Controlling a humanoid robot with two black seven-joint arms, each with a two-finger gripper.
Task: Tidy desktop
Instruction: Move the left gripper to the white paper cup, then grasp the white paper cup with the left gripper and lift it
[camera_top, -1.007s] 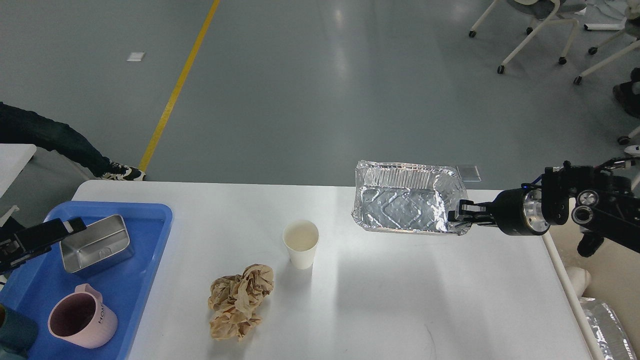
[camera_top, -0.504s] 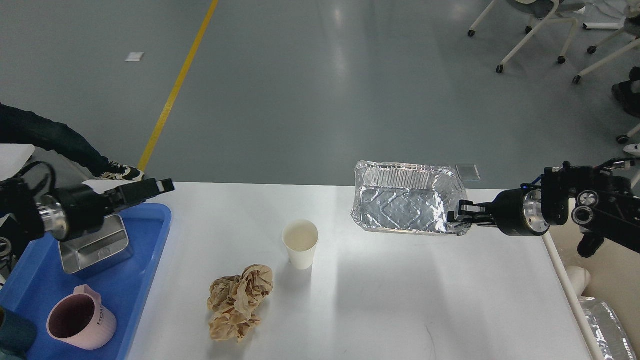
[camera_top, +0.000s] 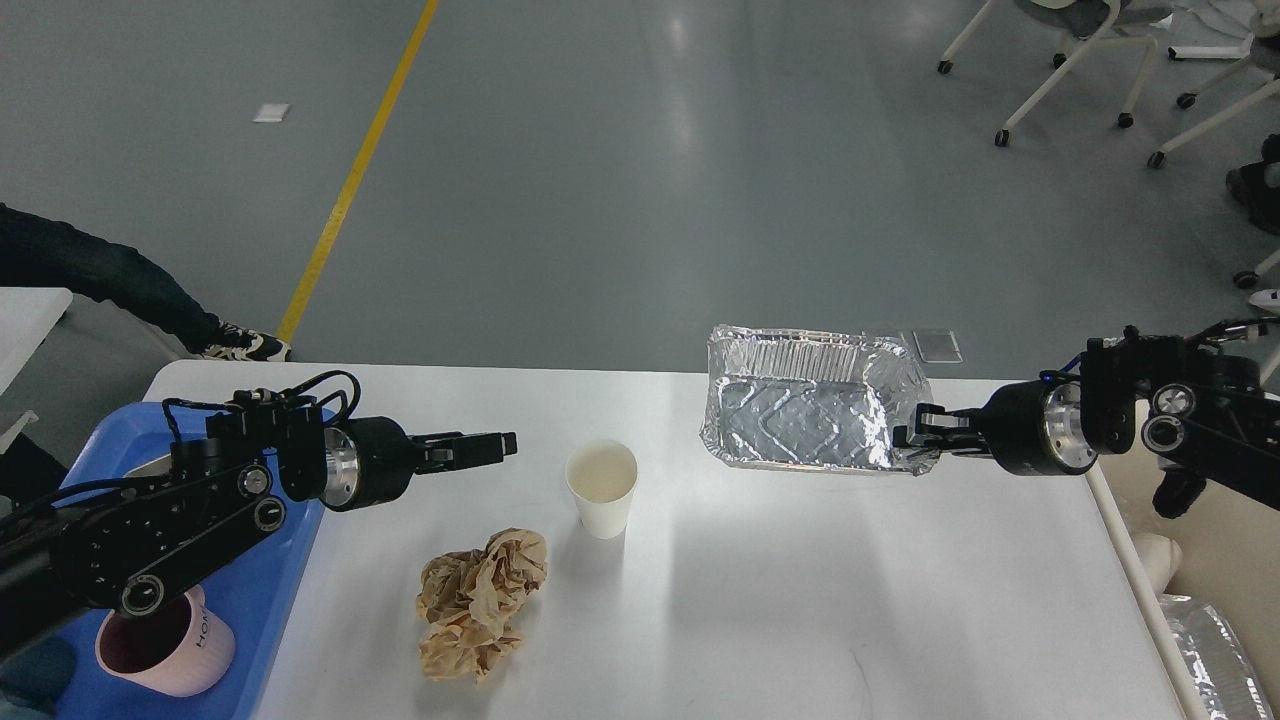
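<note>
The desktop (camera_top: 800, 600) is a wide white tabletop. On it stand a white paper cup (camera_top: 601, 487) and a crumpled ball of brown paper (camera_top: 480, 603) just in front of it. My right gripper (camera_top: 915, 437) is shut on the right rim of a foil tray (camera_top: 810, 412) and holds it tilted above the desktop's far right part. My left gripper (camera_top: 490, 447) points right, a little left of the cup and above the desktop. It is seen side-on, so its fingers cannot be told apart.
A blue plastic tray (camera_top: 270, 590) at the left edge holds a pink mug (camera_top: 165, 645); my left arm hides the rest of it. A cream-coloured bin (camera_top: 1220, 540) with foil (camera_top: 1210, 640) in it stands right of the table. Office chairs stand far back right.
My left arm has swung down from over the blue tray and rightward, its gripper now near the cup. The right gripper and foil tray have barely moved.
</note>
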